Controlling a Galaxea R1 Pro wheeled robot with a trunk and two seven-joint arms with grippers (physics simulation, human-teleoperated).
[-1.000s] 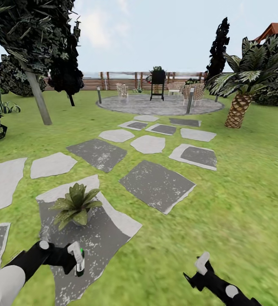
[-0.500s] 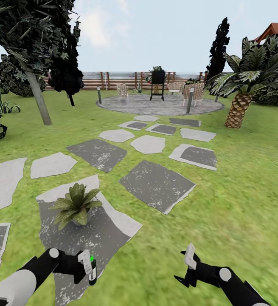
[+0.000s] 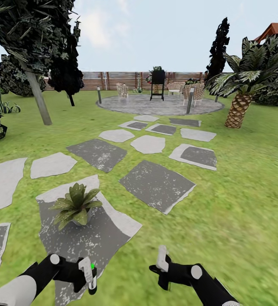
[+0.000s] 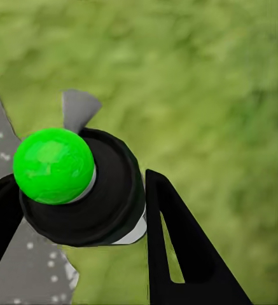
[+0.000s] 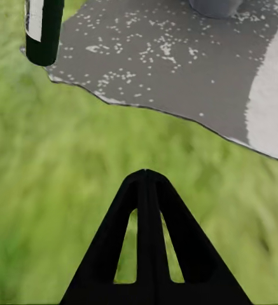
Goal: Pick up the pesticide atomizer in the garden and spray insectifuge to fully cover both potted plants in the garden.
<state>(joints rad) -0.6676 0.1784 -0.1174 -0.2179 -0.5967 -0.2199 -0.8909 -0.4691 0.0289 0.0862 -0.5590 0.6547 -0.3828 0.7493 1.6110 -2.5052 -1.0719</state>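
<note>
The left hand (image 3: 89,275) is gripping the pesticide atomizer (image 3: 93,278), so pickup looks done. The right hand (image 3: 161,264) is hanging closed and empty, with spraying the potted plant (image 3: 75,206) apparently left.

Black arms with white round joint caps, white-grey forearm shells; black triangular slotted fingers (image 5: 145,241), white gripper brackets.

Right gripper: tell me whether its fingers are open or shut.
Shut. In the right wrist view the right gripper has its two black fingers meeting at their tips with nothing between, above green grass.
</note>
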